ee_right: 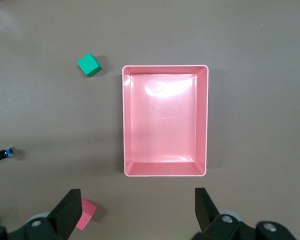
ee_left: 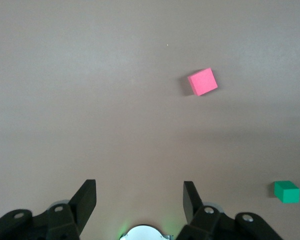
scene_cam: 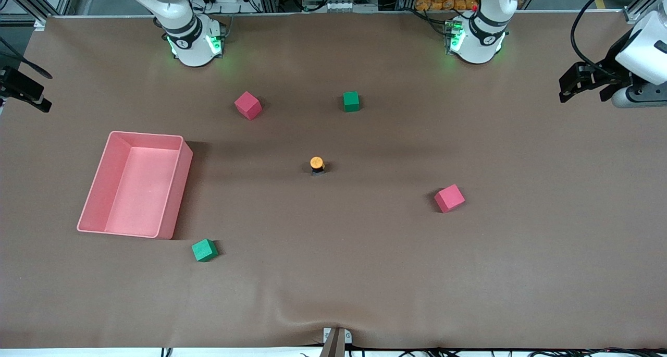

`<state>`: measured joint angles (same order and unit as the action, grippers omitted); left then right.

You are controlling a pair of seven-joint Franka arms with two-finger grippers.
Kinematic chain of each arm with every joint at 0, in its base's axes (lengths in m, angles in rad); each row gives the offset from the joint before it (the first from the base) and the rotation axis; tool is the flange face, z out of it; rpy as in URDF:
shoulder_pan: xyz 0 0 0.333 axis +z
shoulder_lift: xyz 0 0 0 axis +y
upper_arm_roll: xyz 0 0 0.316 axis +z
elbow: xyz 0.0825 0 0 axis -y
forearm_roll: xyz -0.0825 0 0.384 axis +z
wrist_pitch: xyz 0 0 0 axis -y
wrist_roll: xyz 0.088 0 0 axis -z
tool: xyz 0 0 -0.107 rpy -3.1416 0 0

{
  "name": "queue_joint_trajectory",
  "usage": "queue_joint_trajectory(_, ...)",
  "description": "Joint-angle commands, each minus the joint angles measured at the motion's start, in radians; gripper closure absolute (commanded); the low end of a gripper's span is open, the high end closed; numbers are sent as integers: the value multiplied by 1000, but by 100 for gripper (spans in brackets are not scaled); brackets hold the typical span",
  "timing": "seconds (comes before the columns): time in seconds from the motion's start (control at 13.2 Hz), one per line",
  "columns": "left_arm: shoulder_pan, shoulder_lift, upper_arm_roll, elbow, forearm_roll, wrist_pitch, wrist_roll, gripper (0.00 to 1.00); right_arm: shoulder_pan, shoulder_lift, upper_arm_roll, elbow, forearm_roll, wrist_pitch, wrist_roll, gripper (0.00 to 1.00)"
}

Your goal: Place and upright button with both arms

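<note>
The button stands upright in the middle of the table, orange cap on top of its short dark body. At the edge of the right wrist view the button shows small and from the side. Both grippers appear at the edges of the front view; the arms' bases and lower links do too. My left gripper hangs high over the table by its own base, open, with nothing between its fingers. High over the table beside the pink bin, my right gripper is open and holds nothing.
A pink bin sits toward the right arm's end. Red cubes and green cubes lie scattered around the button. The black and white left gripper juts in at the left arm's end of the table.
</note>
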<state>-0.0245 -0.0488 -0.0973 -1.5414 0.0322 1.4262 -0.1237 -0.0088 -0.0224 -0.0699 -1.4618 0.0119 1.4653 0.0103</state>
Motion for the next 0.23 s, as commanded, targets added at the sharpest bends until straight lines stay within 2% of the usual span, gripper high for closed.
queue_joint_trajectory(0.0, -8, 0, 30, 32, -20, -26, 27, 22, -10, 6, 10, 15, -6, -11, -7, 0)
queue_joint_trajectory(0.15, -11, 0, 30, 37, -18, -27, 26, 21, -16, 6, 10, 15, -6, -11, -9, 0)
